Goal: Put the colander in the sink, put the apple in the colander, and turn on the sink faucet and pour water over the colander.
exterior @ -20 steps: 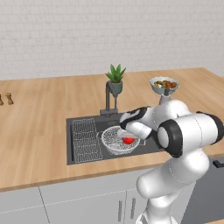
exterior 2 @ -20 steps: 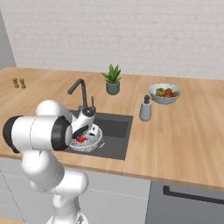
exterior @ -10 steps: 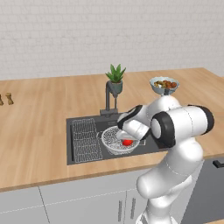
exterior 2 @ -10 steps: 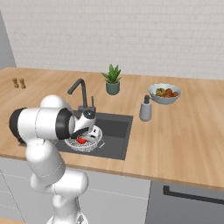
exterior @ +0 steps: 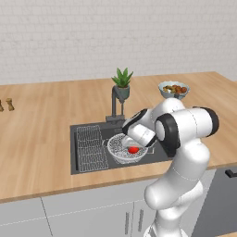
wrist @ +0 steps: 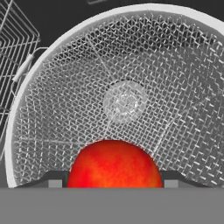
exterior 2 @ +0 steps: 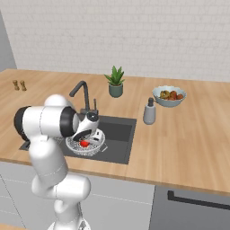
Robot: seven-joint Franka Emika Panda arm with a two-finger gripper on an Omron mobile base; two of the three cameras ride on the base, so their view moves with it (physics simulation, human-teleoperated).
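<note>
One apple (wrist: 114,164) sits between the gripper's (wrist: 109,183) jaws inside the one colander (exterior: 126,148), the arm's elbow having shifted slightly since before.

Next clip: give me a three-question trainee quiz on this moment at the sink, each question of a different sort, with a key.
1. True or false: the colander sits inside the sink.
2. What lies between the two fingertips of the claw? A) a lemon B) the apple C) a sponge
3. Fill in: beside the colander, on the sink's far-left side in the left base view, lies a flat wire ____.

Key: 1 true; 2 B; 3 rack.
</note>
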